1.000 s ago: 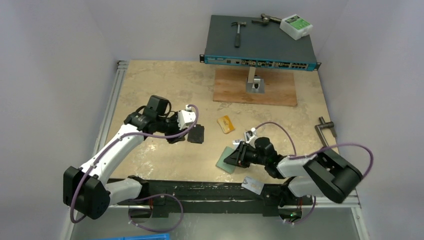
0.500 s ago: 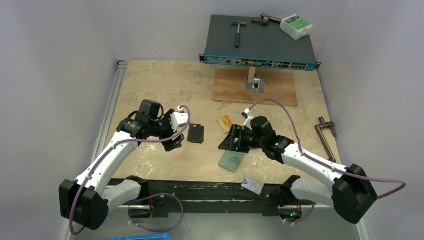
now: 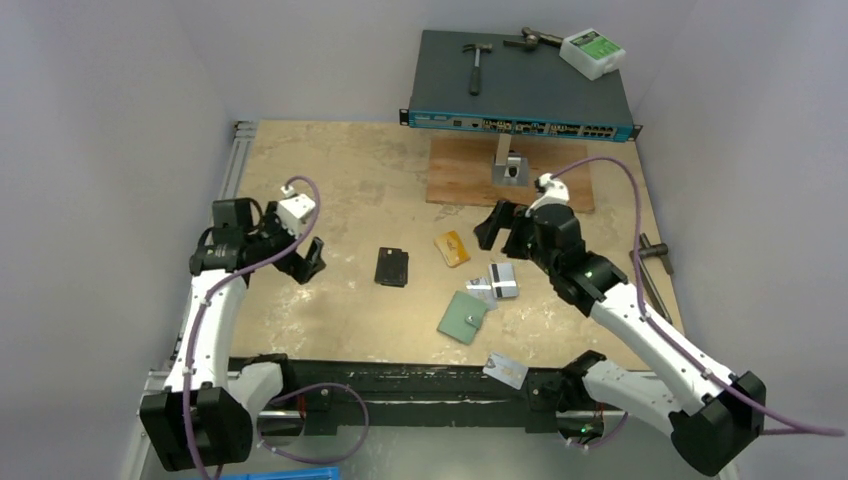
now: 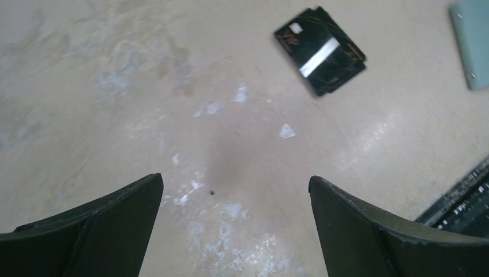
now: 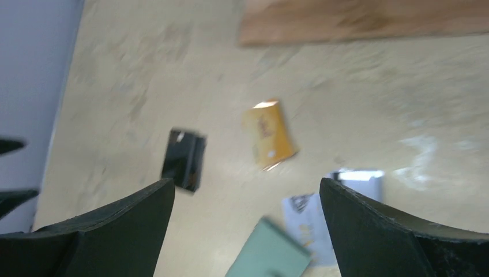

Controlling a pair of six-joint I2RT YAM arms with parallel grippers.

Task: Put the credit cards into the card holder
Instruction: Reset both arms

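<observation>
2 empty spread pairs, L fingers (image 4: 369,231) + R fingers (image 5: 392,231); card holder (image 3: 463,317), credit cards (image 3: 495,282) nearer R.

Bright, even light with soft shadows; right wrist view smeared by blur (left wrist view crisp).

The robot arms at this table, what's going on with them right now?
Neither arm holds anything: the left gripper and the right gripper both hang open above the table. The teal card holder lies flat with silver cards beside it, an orange card farther back and a grey card on the near rail. None is visibly inside it.
</observation>
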